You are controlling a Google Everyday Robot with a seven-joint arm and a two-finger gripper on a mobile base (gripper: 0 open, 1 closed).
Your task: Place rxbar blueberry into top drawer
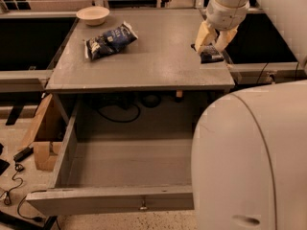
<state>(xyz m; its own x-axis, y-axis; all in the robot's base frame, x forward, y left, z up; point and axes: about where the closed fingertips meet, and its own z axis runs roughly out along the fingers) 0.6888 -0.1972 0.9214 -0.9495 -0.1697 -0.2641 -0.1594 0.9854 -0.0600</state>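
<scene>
Camera view, reading from the left: a cardboard box [42, 139] and some loose cables [14, 186] sit on the floor beside the cabinet. On the grey tabletop [153, 68], a pale bowl [92, 15] stands at the far left corner, and a crinkled blue-and-white chip bag [110, 40] lies just in front of it. Neither concerns me.

Below the tabletop, the top drawer [110, 199] is pulled well out toward me. Its small metal knob [142, 206] shows on the front panel, and I see nothing lying in the part of its floor that I can see. So the opening step needs no work from me.

Further right, near the table's right edge, the gripper [214, 40] is at the rxbar blueberry [211, 56], a small dark wrapper. The gripper sits directly over the bar's far end, but I cannot tell whether it is clamped on the bar or only poised around it.

The robot's own white arm [249, 157] fills the right foreground and hides the drawer's right side.

My read: the gripper is at the bar, but whether the pickup is done I cannot say. The carry across to the open drawer and the release inside are left to do.
</scene>
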